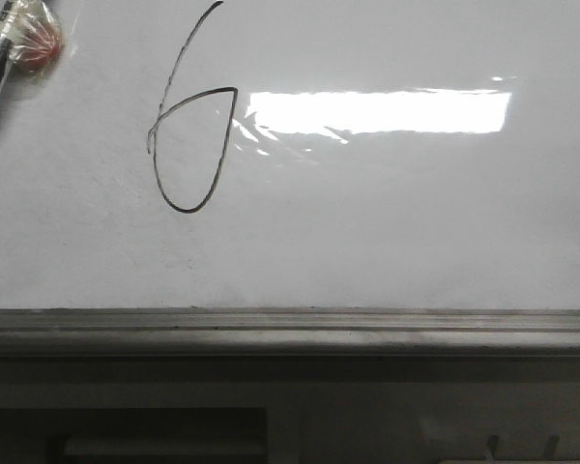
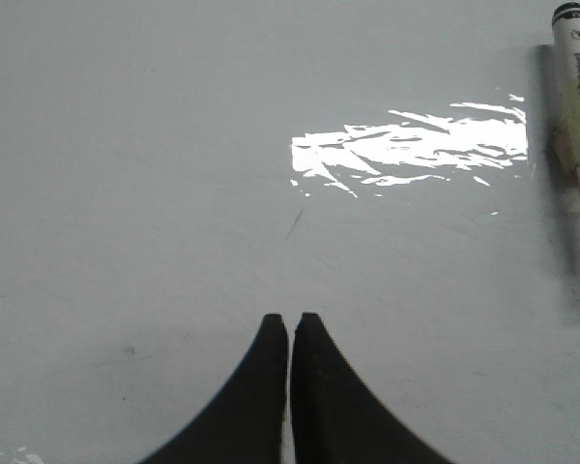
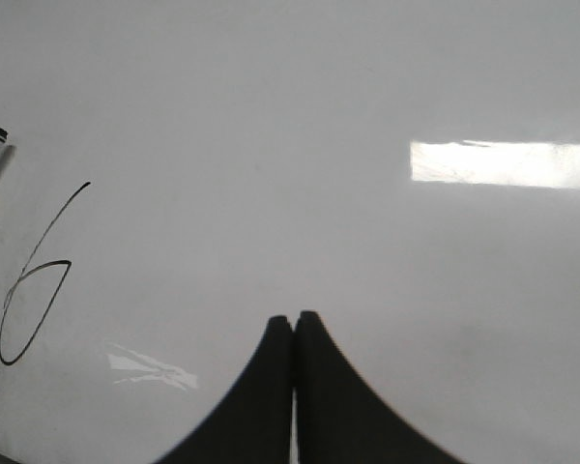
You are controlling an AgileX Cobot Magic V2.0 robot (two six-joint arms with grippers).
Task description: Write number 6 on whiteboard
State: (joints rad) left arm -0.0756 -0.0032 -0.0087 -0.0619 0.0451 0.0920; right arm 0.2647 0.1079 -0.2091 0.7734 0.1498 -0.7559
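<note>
While both grippers hover over the whiteboard (image 1: 416,222) with nothing between them, the left gripper (image 2: 290,324) and right gripper (image 3: 295,322) each show fingers pressed together. Farther off, the number 6 (image 3: 34,290) lies well aside of the right fingertips, a marker (image 1: 0,53) just beyond it.

whiteboard (image 1: 416,222): you see smooth, glossy white, mirroring a bright lamp
ledge (image 1: 290,332): dull grey metal, ridged
number 6 (image 1: 191,126): thin matt black ink
marker (image 2: 578,97): your view shows smooth white plastic, printed label
left gripper (image 2: 290,321): matt black fingers
</note>
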